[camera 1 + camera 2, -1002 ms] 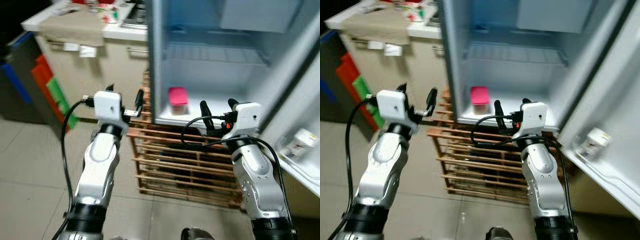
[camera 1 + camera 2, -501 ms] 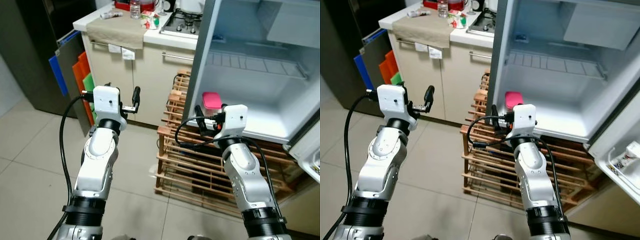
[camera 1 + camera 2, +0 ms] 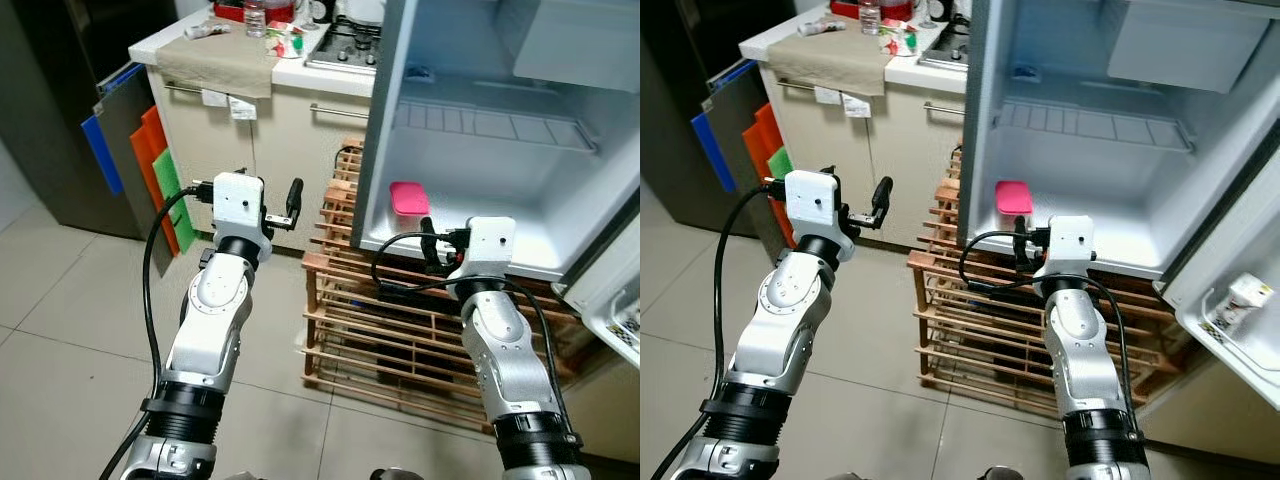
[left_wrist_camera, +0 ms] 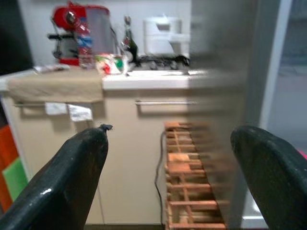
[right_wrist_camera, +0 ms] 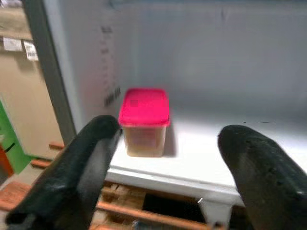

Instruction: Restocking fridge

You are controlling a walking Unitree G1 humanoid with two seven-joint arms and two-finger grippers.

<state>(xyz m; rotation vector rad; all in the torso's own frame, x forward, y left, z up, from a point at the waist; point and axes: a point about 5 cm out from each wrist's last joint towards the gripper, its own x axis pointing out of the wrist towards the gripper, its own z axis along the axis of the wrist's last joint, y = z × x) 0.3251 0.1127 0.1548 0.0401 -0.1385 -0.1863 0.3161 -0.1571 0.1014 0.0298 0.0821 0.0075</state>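
The fridge (image 3: 500, 235) stands open before me, its white shelves mostly bare. A small tub with a pink lid (image 3: 408, 198) sits at the left end of the low shelf, also seen in the right wrist view as the pink-lidded tub (image 5: 144, 120). My right gripper (image 3: 445, 240) hovers just in front of that shelf's edge, open and empty, short of the tub. My left gripper (image 3: 268, 190) is raised to the left of the fridge, facing the kitchen counter (image 4: 144, 81), open with nothing held.
A wooden slatted rack (image 3: 400, 330) sits under the fridge. The counter (image 3: 220, 60) carries a cloth, bottles and a stove (image 3: 350, 40). Coloured boards (image 3: 150, 150) lean at the left. The fridge door (image 3: 1240, 300) swings out on the right with a small carton in it.
The whole view has shifted and pulled back from the fridge as the camera moved. Both arms stay raised with their fingers apart and empty; the tub has not moved.
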